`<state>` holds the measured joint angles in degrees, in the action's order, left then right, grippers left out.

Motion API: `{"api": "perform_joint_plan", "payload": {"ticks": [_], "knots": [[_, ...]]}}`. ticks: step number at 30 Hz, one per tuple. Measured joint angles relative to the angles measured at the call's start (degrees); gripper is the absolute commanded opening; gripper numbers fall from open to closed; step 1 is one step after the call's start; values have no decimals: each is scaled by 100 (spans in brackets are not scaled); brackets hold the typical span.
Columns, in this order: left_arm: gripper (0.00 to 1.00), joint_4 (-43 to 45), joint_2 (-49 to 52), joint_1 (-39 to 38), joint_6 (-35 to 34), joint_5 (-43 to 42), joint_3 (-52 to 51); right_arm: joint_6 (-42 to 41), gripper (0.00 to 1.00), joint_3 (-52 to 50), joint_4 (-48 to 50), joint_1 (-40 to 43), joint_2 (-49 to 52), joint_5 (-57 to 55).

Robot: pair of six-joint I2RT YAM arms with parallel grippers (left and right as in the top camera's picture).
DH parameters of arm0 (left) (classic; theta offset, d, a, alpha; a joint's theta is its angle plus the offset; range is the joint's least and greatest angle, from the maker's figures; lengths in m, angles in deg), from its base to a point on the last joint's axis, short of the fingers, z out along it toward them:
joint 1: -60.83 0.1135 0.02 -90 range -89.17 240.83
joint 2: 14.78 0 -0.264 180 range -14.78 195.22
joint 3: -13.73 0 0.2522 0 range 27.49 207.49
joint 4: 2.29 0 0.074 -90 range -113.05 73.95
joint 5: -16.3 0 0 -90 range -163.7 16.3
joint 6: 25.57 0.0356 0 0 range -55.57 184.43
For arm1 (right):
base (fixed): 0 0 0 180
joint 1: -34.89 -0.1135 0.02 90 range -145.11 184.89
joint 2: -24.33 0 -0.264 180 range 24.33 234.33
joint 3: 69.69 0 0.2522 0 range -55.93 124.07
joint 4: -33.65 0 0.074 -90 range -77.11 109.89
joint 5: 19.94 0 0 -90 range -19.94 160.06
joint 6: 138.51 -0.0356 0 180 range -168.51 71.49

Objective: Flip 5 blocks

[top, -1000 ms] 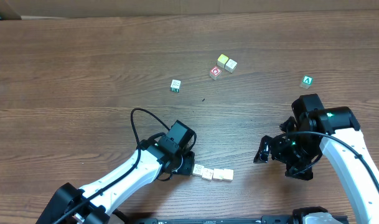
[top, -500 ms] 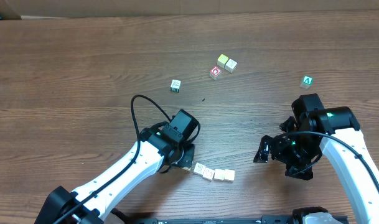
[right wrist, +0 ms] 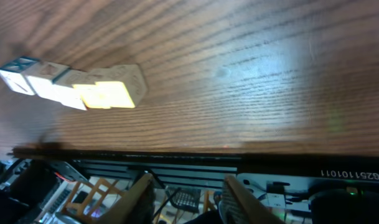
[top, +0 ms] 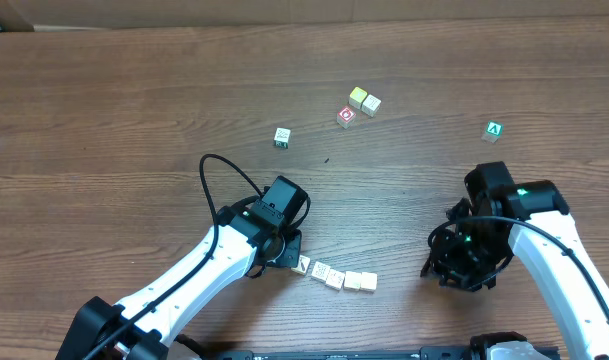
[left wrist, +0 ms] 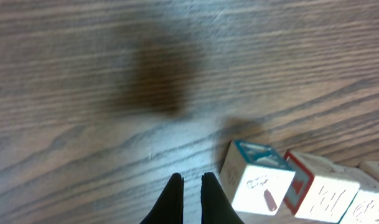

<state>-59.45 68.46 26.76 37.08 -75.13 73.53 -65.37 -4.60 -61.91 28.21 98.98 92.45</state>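
A row of several small cream blocks lies near the table's front edge. In the left wrist view the row's end block has a teal rim, and beside it sits a red-rimmed one. My left gripper is shut with nothing in it, its tips just left of the end block; from overhead the left gripper sits at the row's left end. My right gripper is open and empty, pointing past the front edge, well right of the row. Overhead, the right gripper is low on the right.
Farther back lie a lone pale cube, a yellow cube touching a cream one, a red-marked cube and a green "A" cube. The table's front edge is close under my right gripper.
My left gripper's jaws have closed and it has drawn back to the left, uncovering the row's left-end block. My right arm has moved toward the front edge and its jaws have narrowed.
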Motion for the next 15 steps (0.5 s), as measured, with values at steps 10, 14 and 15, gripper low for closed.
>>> {"api": "perform_joint_plan", "payload": {"ticks": [10,14,15], "knots": [[4,280,332,0,59,-125,-199,-133,4,-505,223,0,0,225],[4,341,586,0,76,-284,-205,-238,4,-717,485,-2,0,269],[4,363,643,0,79,-313,-210,-275,4,-789,557,-9,0,278]]}}
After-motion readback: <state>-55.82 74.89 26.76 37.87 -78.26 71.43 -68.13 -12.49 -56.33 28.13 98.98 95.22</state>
